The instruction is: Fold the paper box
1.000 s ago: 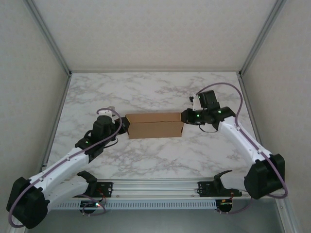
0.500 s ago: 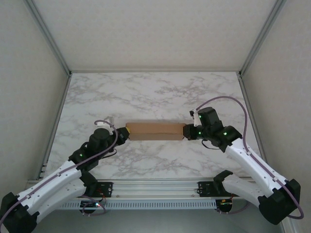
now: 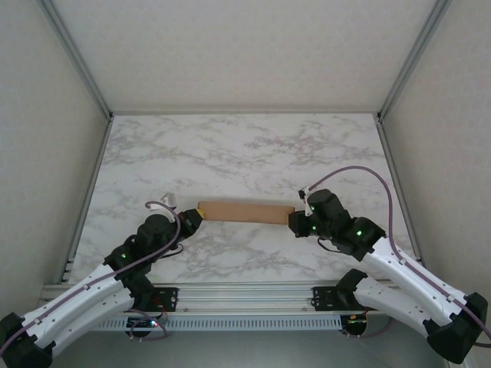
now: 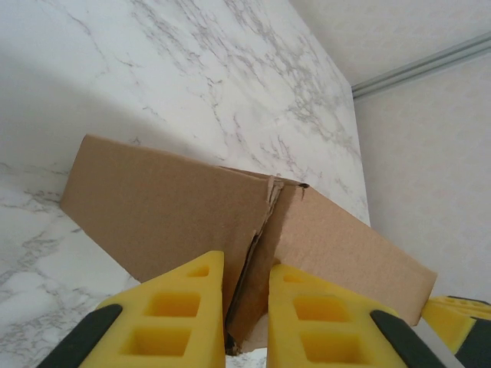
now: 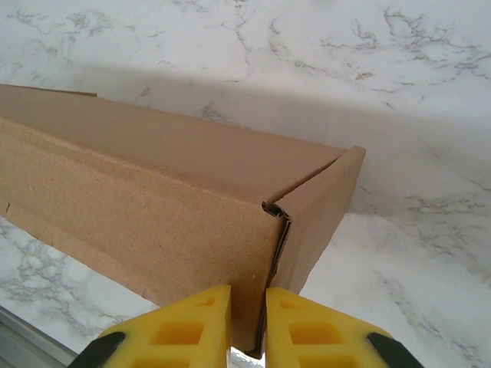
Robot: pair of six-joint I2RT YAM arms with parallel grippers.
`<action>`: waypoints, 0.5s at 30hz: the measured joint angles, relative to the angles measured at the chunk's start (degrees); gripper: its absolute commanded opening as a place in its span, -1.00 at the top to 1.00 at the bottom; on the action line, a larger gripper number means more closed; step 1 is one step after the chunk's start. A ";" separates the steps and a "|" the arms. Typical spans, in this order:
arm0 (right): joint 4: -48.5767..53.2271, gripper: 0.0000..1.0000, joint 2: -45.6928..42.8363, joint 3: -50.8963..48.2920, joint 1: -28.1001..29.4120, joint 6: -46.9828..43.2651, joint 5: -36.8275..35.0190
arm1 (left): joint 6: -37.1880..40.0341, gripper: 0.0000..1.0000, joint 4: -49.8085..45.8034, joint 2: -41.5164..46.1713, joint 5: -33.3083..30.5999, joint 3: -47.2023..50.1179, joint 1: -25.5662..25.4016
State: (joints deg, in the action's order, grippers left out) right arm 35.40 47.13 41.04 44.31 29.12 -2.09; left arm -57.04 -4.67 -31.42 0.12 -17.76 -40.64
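Paper box (image 3: 245,211) is held up above the table (image 3: 253,146), toward 6 o'clock, long axis 9-to-3. Left gripper (image 3: 193,218) clenched on its 9 o'clock end, right gripper (image 3: 294,222) on the 3 o'clock end; likely pinning end flaps against springing open

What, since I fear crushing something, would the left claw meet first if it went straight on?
The paper box: its end already sits pinched in the left claw, so going on would likely just press lengthwise into the cardboard.
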 measured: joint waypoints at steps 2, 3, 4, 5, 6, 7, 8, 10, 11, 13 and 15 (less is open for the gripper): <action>0.37 0.66 -0.48 -0.63 1.16 0.79 -1.01 | -0.83 0.68 0.02 0.74 -0.31 0.74 -0.68; 0.68 0.66 -0.61 -1.03 1.75 1.25 -1.38 | -1.22 0.68 -0.33 1.05 -0.37 1.09 -1.05; 1.29 0.66 -0.70 -1.55 2.40 1.77 -1.42 | -1.55 0.68 -0.92 1.31 -0.33 1.46 -1.42; 1.84 0.66 -0.70 -2.16 3.06 2.16 -1.40 | -1.81 0.68 -1.75 1.51 -0.17 1.97 -1.84; 2.40 0.66 -0.70 -2.82 3.69 2.58 -1.38 | -2.12 0.68 -2.47 1.60 0.09 2.36 -2.12; 2.97 0.66 -0.66 -3.50 4.28 3.04 -1.29 | -2.58 0.67 -3.50 1.64 0.55 2.84 -2.47; 3.50 0.65 -0.52 -4.22 4.92 3.50 -1.14 | -2.95 0.66 -4.50 1.64 1.22 3.28 -2.84; 4.31 0.64 -0.59 -5.01 5.68 4.17 -0.70 | -3.50 0.64 -6.12 1.64 2.56 4.09 -3.39; 4.39 0.63 -0.61 -5.22 5.95 4.55 -0.48 | -3.78 0.61 -6.80 1.64 3.21 4.57 -3.58; 4.07 0.61 -0.57 -5.75 6.14 5.01 -0.07 | -4.68 0.55 -7.34 1.57 3.89 5.64 -3.69; 3.04 0.58 0.00 -6.38 6.32 5.29 0.68 | -5.64 0.46 -7.37 0.72 4.74 6.73 -3.85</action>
State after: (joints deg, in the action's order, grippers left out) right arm 38.44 47.13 34.65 50.63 34.41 -1.41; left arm -62.67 -12.03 -30.70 4.86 -11.03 -44.49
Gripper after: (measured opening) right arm 0.197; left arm 0.231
